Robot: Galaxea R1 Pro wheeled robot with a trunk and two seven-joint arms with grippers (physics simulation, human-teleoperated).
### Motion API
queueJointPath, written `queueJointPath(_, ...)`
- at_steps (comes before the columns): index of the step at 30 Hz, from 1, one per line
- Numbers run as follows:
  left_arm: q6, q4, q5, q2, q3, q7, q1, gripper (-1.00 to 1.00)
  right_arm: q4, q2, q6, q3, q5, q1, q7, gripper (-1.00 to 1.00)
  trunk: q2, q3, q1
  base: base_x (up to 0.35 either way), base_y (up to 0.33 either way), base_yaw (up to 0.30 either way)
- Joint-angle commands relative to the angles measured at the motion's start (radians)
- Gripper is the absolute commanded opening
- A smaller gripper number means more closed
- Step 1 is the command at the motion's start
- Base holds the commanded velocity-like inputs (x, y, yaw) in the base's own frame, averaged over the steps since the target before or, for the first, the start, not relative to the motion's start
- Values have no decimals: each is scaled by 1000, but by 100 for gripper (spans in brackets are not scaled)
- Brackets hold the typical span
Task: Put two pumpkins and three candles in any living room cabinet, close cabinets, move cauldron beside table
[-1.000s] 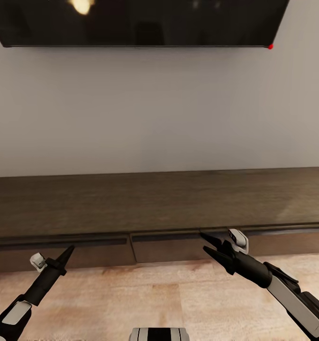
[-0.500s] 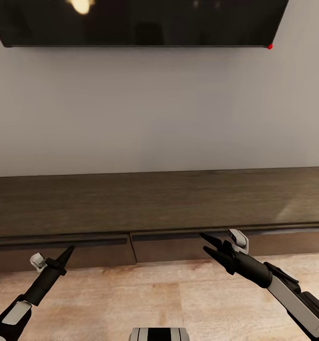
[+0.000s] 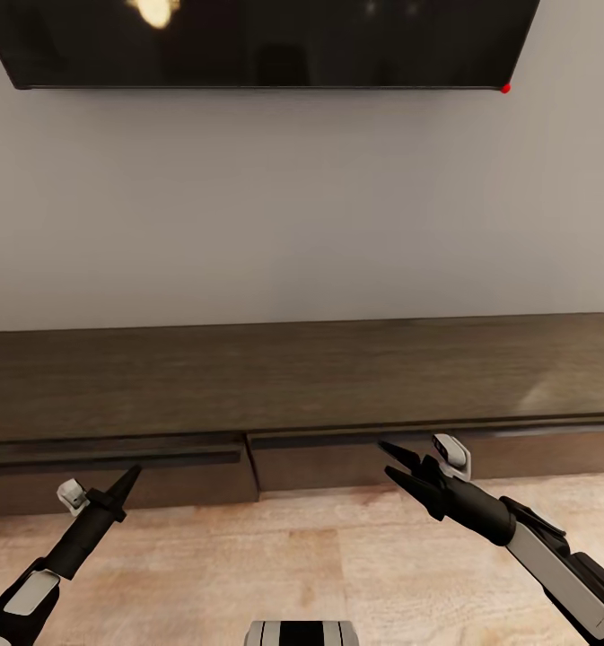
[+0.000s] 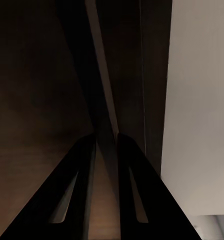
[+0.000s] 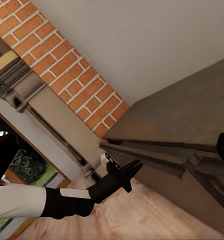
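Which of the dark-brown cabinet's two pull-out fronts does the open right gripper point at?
The right-hand front: the right gripper overlaps its upper edge, with fingers spread. The left-hand front has the left gripper before it.

Both my arms reach forward and low, black forearms with white cuffs. My left gripper point(image 3: 129, 475) points up and ahead, its fingers point(image 4: 79, 165) pressed nearly together, a thin slit between them. My right gripper point(image 3: 393, 459) angles up and leftward, jaws parted in a narrow V. Both hold nothing.
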Motion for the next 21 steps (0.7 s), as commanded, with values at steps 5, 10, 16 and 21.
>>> queueJointPath(5, 17, -2, 15, 0, 8, -18, -1, -100, 1, -1, 10, 2, -11, -1, 2, 100, 0, -1, -1, -132, 0, 0)
queueJointPath(10, 17, -2, 15, -1, 8, -18, -1, -100, 0, 0, 10, 2, -11, -1, 2, 100, 0, -1, -1, -128, 0, 0)
queueJointPath(16, 17, -2, 15, -1, 8, -18, -1, -100, 1, 0, 10, 2, -11, -1, 2, 100, 0, -1, -1, -58, 0, 0)
queueJointPath(21, 17, -2, 15, -1, 8, -18, -1, -100, 0, 0, 10, 2, -11, -1, 2, 100, 0, -1, -1, -90, 0, 0)
